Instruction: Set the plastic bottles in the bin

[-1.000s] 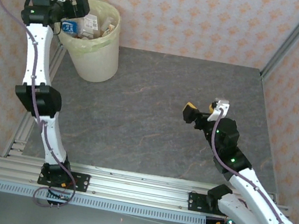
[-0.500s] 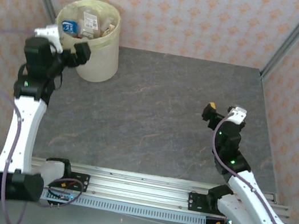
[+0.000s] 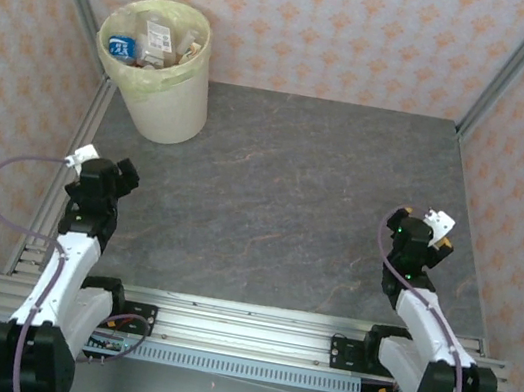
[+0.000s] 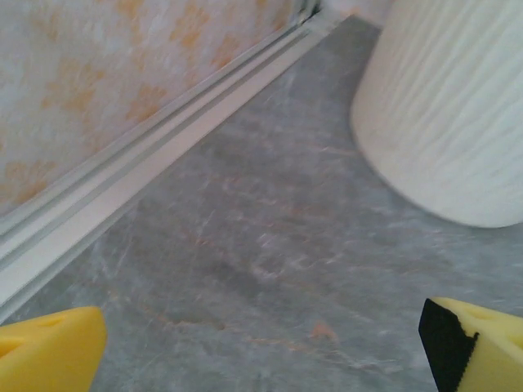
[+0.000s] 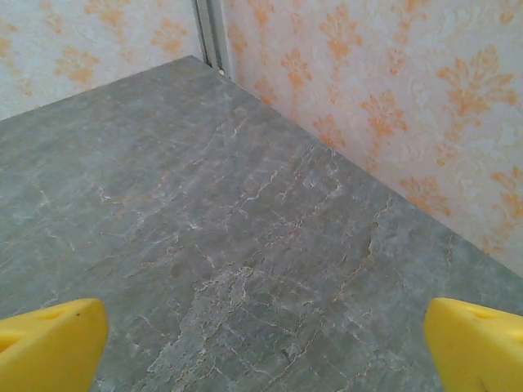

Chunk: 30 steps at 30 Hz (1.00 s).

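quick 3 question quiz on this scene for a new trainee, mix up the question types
1. True or false: the tall round cream-white plastic bin stands at the far left corner of the grey stone-patterned table.
2. Where are the small plastic bottles? A) lying on the table B) inside the bin C) standing beside the bin
3. Fill in: the left gripper and right gripper both have their yellow fingertips wide apart, so each is ___.

Key: 1 true; 2 B; 3 open
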Motion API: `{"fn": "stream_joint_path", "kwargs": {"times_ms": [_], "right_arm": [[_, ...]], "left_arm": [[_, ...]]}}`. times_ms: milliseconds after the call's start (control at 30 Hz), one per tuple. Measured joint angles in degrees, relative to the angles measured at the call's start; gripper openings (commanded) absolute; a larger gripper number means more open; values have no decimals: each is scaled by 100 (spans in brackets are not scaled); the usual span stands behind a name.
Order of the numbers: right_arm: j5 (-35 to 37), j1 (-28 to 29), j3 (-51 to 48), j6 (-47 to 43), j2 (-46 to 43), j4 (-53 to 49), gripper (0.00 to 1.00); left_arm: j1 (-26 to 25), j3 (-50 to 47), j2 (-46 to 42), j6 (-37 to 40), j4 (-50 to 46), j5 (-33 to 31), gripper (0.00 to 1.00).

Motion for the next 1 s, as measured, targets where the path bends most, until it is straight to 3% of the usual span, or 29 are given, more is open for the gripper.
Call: {"fn": "stream_joint_path", "kwargs": {"times_ms": [267, 467, 667, 833, 1000], "right_arm": [[-887, -232, 341, -74, 1663, 590, 99], [-1410, -243, 584, -310, 2055, 990, 99], [-2166, -269, 710, -723, 2269, 1198, 99], [-2656, -269, 560, -807, 2413, 1878, 99], [-2712, -262, -109, -828, 2949, 3213, 99]], "left_arm": [[-26, -223, 1674, 289, 2094, 59, 100], [-157, -367, 2645, 586, 3359, 527, 100], [-800, -203, 3399, 1351, 4197, 984, 100], [-1294, -131, 3790, 1685, 4433, 546, 100], [-1366, -125, 3786, 1711, 4553, -57, 100]]}}
